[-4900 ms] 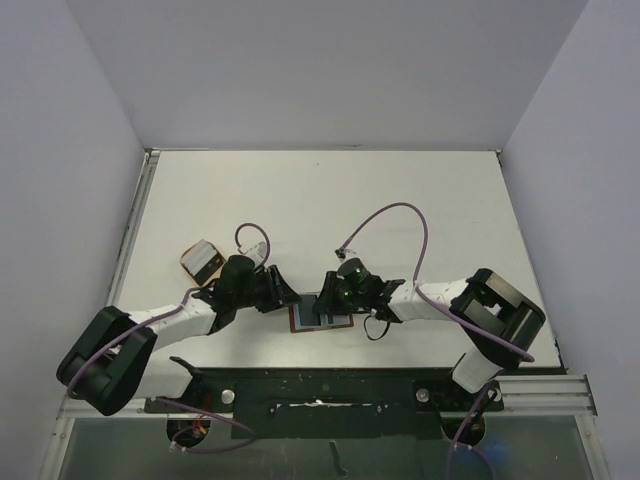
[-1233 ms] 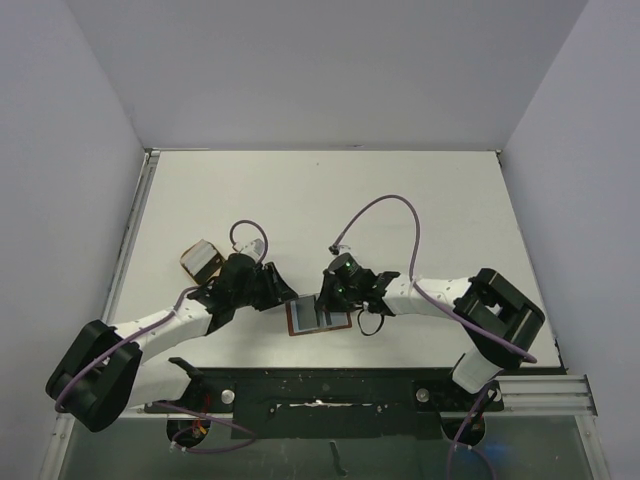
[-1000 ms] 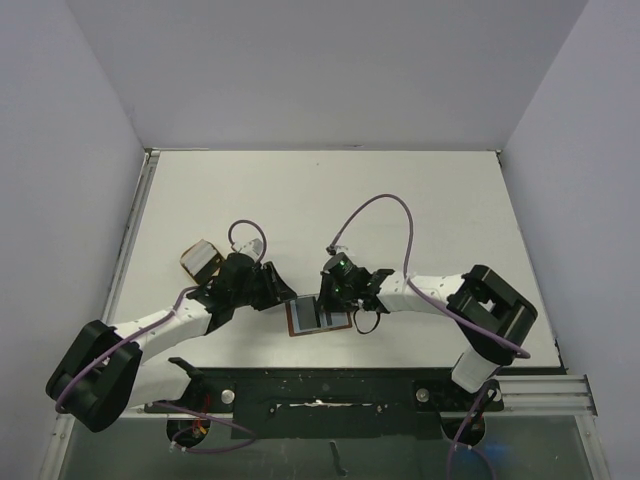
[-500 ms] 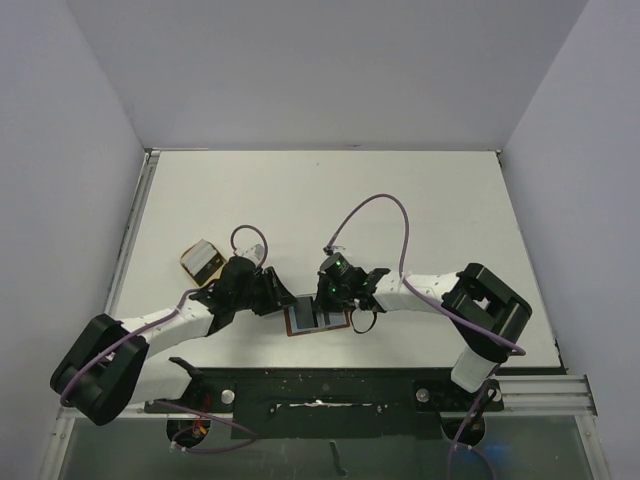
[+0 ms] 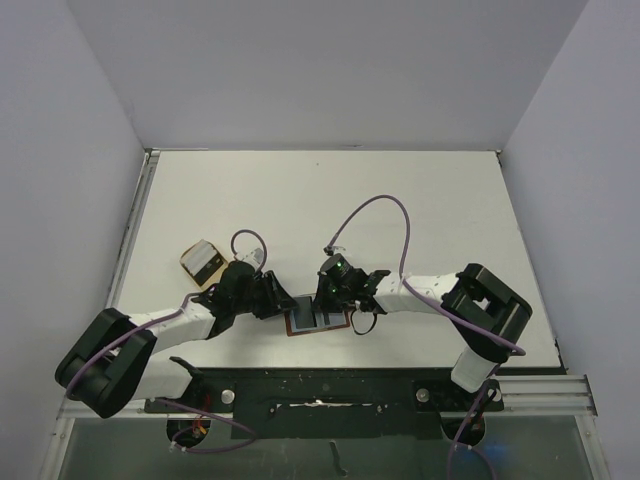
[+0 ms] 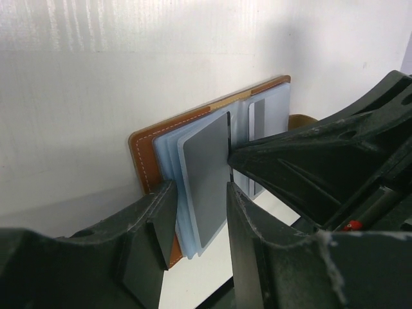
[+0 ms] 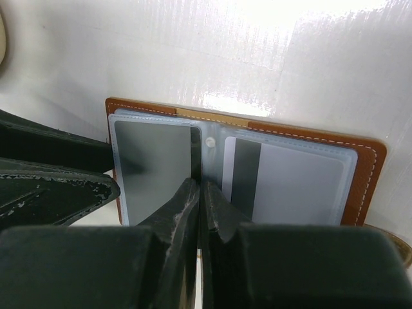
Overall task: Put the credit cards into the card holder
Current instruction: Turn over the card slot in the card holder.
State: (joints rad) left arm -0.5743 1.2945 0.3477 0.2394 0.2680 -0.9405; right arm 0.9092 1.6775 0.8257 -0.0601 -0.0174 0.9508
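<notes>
1. Brown leather lies open and flat near the near edge of the table: that is the card holder, pale sleeves up, between my two grippers.
2. Over the last few seconds my left gripper has barely moved and sits at the holder's left edge. My right gripper has slid a little left over the holder.
3. My left jaws are drawn in narrow beside a grey card, at its outer edge. Its far end already overlaps the left sleeve (how deep it sits inside, I cannot tell).
4. My right jaws are pressed together with nothing between them. Their tips come down on the dark centre stripe, right beside the grey card's inner edge, and I judge they are pinning the holder so it cannot skid.
5. A second card with a dark band rests in the right sleeve, so that half looks done.
6. Off to the left, well apart, stands the tan dish with something pale in it; I cannot tell if it is another card.
7. I judge the insertion is well under way, and what remains is a straight push without buckling the sleeve.
</notes>
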